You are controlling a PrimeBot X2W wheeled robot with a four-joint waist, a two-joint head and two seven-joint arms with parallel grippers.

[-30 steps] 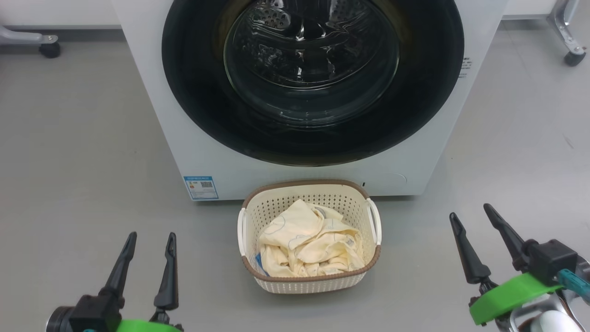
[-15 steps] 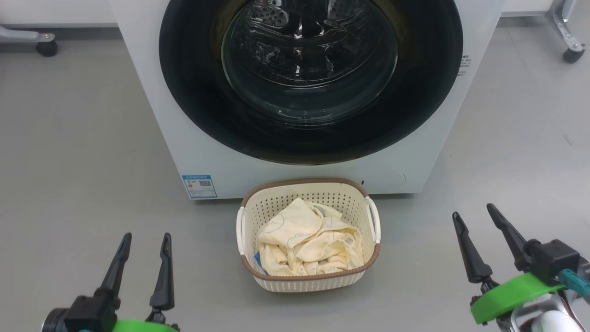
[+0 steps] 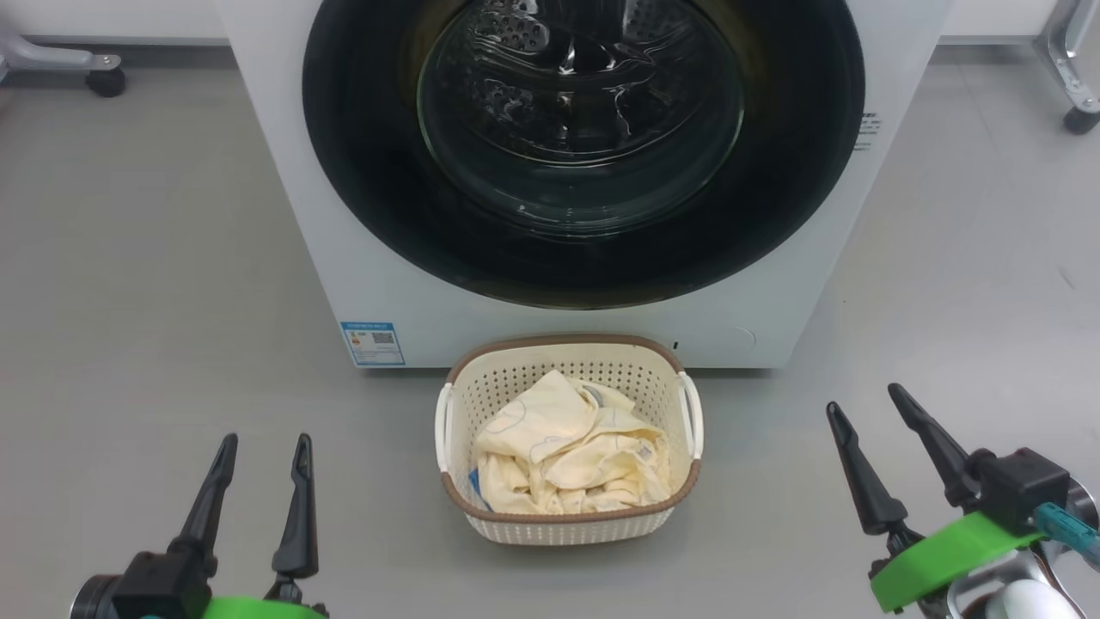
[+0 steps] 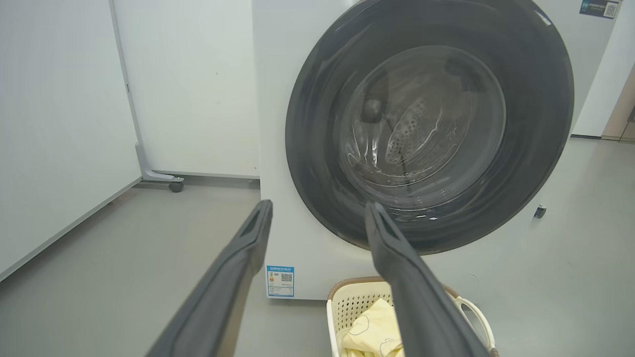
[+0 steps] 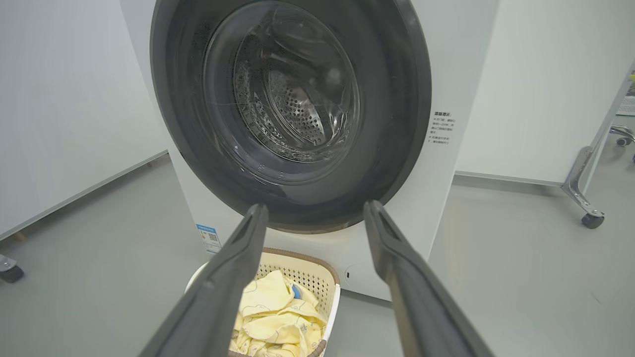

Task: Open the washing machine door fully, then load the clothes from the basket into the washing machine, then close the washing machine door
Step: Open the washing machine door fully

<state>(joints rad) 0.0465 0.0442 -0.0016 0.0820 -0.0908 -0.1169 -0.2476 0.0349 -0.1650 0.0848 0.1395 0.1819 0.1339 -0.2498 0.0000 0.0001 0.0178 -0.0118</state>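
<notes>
- So far, nothing of the task looks done: the washing machine door (image 3: 581, 120) appears shut flush against the white front of the washing machine (image 3: 378, 284), with the steel drum visible only through its glass.
- The basket (image 3: 571, 533) stands on the grey floor (image 3: 146, 284) just in front of the machine, below the door and roughly centred between the two arms.
- The clothes (image 3: 571, 456) lie crumpled inside the basket, pale yellow with thin blue lines. None hang over the rim and none are in the drum, as far as the glass lets me tell.
- The left gripper (image 3: 265, 440) hovers low at the basket's left, its fingers spread wide and holding nothing, well apart from both basket and door.
- The right gripper (image 3: 863, 397) sits at the basket's right, likewise wide and empty, touching nothing.
- Both wrist views look along parted fingers toward the door's black ring, with the basket below.
- What is left, by my reading, is everything: swing the door fully open, lift the garments into the drum, then shut the door.
</notes>
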